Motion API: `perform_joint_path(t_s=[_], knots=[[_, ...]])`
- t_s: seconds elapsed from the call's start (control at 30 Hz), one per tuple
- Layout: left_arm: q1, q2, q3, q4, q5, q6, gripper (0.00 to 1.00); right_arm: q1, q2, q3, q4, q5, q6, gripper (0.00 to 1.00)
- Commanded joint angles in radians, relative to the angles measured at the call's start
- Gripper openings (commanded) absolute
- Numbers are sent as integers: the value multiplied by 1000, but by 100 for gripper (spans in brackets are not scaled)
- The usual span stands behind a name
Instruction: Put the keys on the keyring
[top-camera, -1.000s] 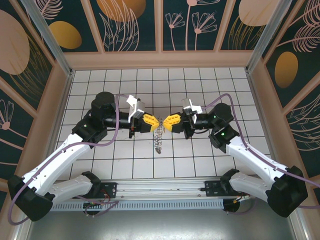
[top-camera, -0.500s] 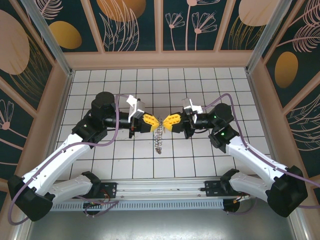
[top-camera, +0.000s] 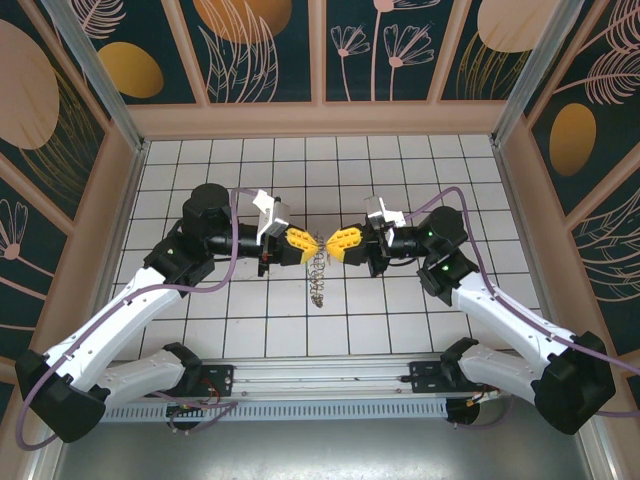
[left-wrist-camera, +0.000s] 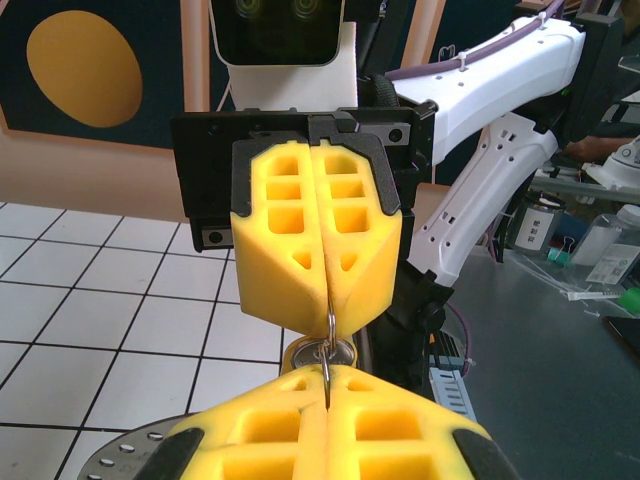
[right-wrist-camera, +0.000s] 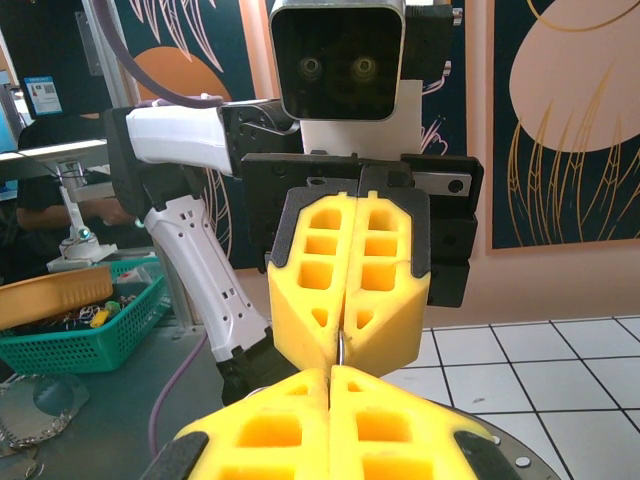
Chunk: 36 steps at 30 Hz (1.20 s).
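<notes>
**Top external view.** The left gripper (top-camera: 308, 246) and the right gripper (top-camera: 333, 246) meet tip to tip above the middle of the white tiled desk (top-camera: 200, 180). The two arms reach in from opposite sides. The keyring (top-camera: 318, 274) is held up between the grippers. Its fringe of fine silvery wire loops trails from beneath the yellow fingertips toward the near edge. Whether the lowest loops touch the desk cannot be told.

**Left wrist view.** The left jaws, at the bottom of the frame, are closed flush. Their seam pinches a thin wire loop of the keyring. The same loop rises straight into the closed seam of the right jaws, which face the camera just above. The two sets of tips stand just apart, joined by the wire. Directly behind the loop sits a brownish metal piece (left-wrist-camera: 318, 352). Whether it is one of the keys or the body of the ring cannot be told.

**Right wrist view.** The right jaws, at the bottom, are likewise fully closed. The left gripper faces them, also closed, and a sliver of wire shows where the tips meet. At the left edge, beyond the left arm, a green basket (right-wrist-camera: 90, 320) of small items stands on a grey surface off the desk.
</notes>
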<state>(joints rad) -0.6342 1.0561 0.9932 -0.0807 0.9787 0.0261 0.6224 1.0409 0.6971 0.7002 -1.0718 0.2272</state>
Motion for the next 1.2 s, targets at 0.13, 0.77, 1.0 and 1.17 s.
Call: perform_joint_path(t_s=[0.13,0.77,1.0,1.17], knots=[[1,-4,30,24,5,15,0,-9,-12,12,38,9,8,0],[1,-1,36,22,7,16,0,-18,-13,8,54,-5,28,0],[2,1,37,22,8,18,0,-11,8,19,72,-16,34,0],[2,1,38,22,9,15,0,-8,11,18,71,-14,32,0]])
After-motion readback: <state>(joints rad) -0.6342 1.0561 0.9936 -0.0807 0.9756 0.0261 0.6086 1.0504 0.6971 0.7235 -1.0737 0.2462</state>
